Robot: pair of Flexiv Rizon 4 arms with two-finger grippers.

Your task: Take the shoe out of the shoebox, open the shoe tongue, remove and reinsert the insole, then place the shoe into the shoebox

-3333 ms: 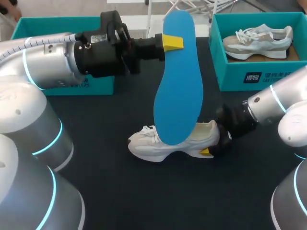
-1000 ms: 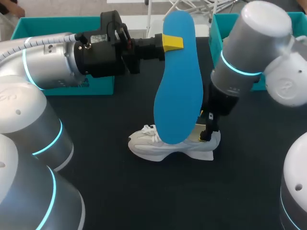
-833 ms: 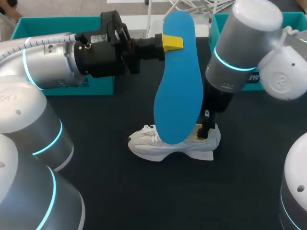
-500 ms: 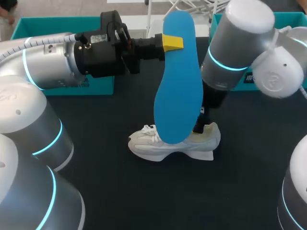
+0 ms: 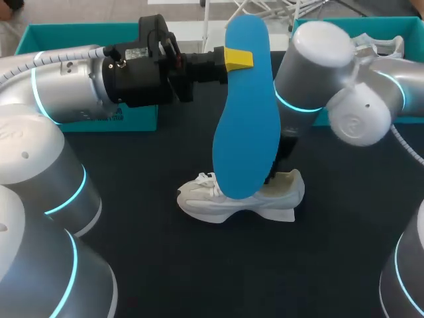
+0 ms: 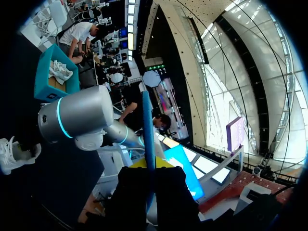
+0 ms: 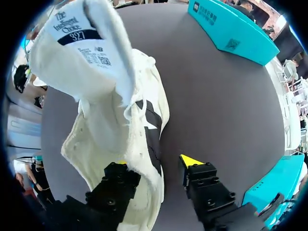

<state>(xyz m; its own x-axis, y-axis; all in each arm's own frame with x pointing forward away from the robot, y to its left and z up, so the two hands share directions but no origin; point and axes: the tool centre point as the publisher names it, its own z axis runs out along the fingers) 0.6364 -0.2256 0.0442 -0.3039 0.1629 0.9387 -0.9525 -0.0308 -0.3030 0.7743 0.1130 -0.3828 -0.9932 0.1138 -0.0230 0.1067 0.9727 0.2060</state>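
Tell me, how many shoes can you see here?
2. One white shoe stands on the table; another shoe sits in the right teal shoebox, mostly behind the right arm. The left shoebox hides its inside.

The shoe [image 5: 238, 199] is an off-white trainer standing on its sole at the middle of the table [image 5: 165, 265], toe toward the left edge and heel toward the right. Its tongue [image 7: 91, 43] is lifted clear of the opening. The insole [image 5: 246, 112] is blue and out of the shoe, held on end above it by the left gripper [image 5: 238, 58], which clamps it near the upper end. Both shoeboxes are teal and open-topped. The left shoebox [image 5: 73, 32] is at the far left corner. The right shoebox [image 6: 41, 86] is at the far right corner and holds a second trainer [image 6: 60, 71].
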